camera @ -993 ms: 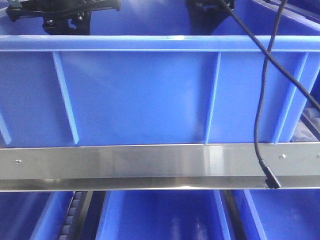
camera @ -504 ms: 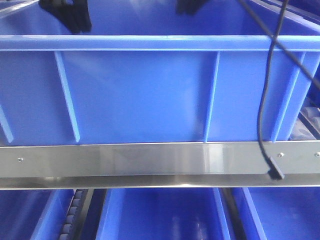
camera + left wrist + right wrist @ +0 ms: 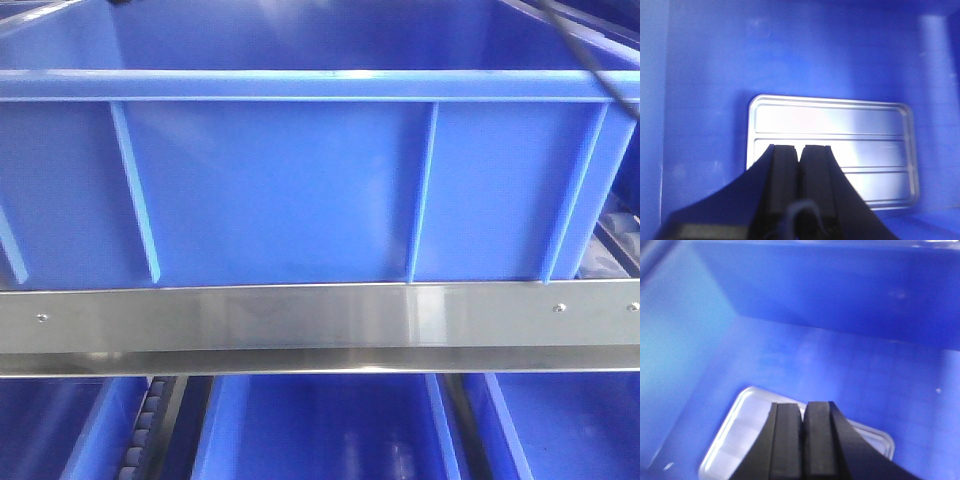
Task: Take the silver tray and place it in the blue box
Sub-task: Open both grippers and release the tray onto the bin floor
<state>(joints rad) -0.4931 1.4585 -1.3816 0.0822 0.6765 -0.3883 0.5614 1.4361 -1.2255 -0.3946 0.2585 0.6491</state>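
Blue box [image 3: 705, 65] floor surrounds my view; silver tray [image 3: 830, 122] lies flat below both my empty, closed grippers: left gripper [image 3: 800, 150]; right gripper [image 3: 803, 407].

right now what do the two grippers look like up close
Both look alike: the left gripper and right gripper each have two flat, black, rectangular fingers set on a black body that flares wider toward the camera. A thin dark cable loops at the left one's base. No markings show.

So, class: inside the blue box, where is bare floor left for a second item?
Left wrist view: bare floor of the blue box runs between the silver tray and the far wall, plus a strip along the left wall. The tray's right edge sits close to the right wall, so that side is tight.
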